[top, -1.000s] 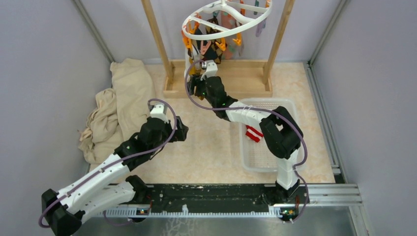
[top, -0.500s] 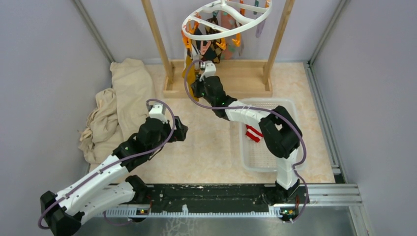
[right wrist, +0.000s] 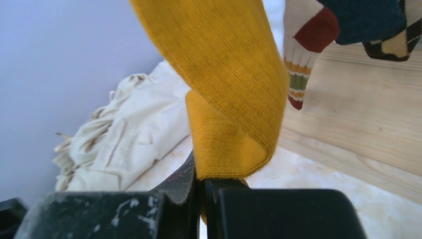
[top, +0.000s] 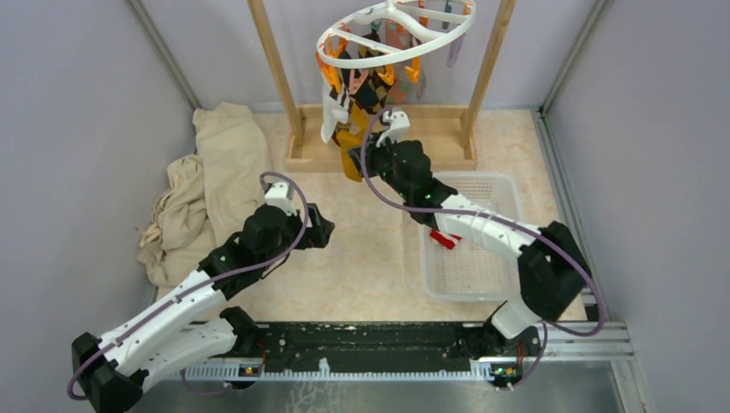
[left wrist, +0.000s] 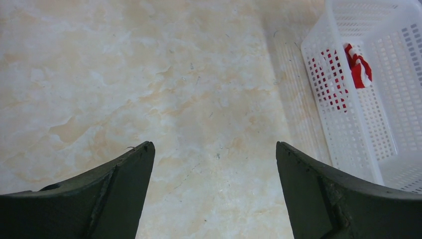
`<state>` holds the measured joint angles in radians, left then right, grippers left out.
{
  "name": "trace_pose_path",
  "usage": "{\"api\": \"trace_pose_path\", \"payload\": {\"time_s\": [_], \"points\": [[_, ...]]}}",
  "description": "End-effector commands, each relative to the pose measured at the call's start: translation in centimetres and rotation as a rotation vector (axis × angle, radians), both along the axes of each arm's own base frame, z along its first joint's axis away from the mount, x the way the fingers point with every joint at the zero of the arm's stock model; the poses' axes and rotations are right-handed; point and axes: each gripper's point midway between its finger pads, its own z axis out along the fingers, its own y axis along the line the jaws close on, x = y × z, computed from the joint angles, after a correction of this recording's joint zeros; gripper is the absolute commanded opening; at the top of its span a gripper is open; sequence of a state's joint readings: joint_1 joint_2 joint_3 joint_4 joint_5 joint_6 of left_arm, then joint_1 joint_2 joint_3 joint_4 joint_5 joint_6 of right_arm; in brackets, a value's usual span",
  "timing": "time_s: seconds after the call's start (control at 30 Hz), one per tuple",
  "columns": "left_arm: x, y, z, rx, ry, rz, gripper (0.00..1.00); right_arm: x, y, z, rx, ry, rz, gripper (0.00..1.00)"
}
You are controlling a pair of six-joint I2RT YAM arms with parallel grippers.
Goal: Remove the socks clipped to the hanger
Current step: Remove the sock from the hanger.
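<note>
The white ring hanger (top: 331,36) hangs from the wooden frame with several socks under its orange clips: a white one (top: 330,112) and an argyle one (top: 366,86). My right gripper (top: 355,160) is below it, shut on the folded lower end of the mustard yellow sock (top: 349,142). The right wrist view shows that sock (right wrist: 229,74) pinched between the closed jaws of the gripper (right wrist: 203,181), its upper part running out of frame. A striped sock (right wrist: 303,50) and a navy sock (right wrist: 363,17) hang behind. My left gripper (top: 320,231) (left wrist: 213,149) is open over bare floor.
A white perforated basket (top: 510,185) (left wrist: 358,124) at right holds a red-white striped sock (top: 443,237) (left wrist: 359,64). A beige cloth pile (top: 207,189) (right wrist: 124,134) lies at left. The wooden frame's base (top: 430,142) and posts stand at the back.
My right gripper shut on the mustard sock and the arm swung right, drawing the sock's lower end with it. The left arm barely moved.
</note>
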<state>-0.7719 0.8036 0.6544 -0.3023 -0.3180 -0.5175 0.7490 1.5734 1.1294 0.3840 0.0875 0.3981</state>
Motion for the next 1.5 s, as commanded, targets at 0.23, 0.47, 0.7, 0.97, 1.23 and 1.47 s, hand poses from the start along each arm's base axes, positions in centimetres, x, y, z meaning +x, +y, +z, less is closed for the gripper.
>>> {"api": "trace_pose_path", "payload": {"time_s": [0.23, 0.47, 0.7, 0.97, 1.23, 1.47], "points": [[-0.1, -4.7, 4.6, -0.133, -0.041, -0.193, 0.95, -6.8, -4.1, 5.6, 0.120, -0.022, 0.069, 0.00], [-0.4, -6.8, 7.0, -0.192, -0.071, -0.274, 0.93, -7.6, -8.2, 5.3, 0.171, 0.023, 0.055, 0.00], [-1.0, -9.0, 8.3, -0.200, -0.088, -0.323, 0.93, -6.0, -12.2, 4.1, 0.186, 0.071, 0.012, 0.00], [-1.1, -10.7, 8.2, -0.179, -0.086, -0.347, 0.93, -4.4, -15.4, 5.0, 0.218, 0.074, -0.016, 0.00], [-0.9, -11.1, 7.8, -0.172, -0.110, -0.354, 0.93, -5.4, -14.8, 6.7, 0.248, 0.079, 0.069, 0.00], [-1.1, -11.4, 8.1, -0.187, -0.192, -0.406, 0.94, -7.0, -13.0, 7.4, 0.313, 0.129, 0.212, 0.00]]}}
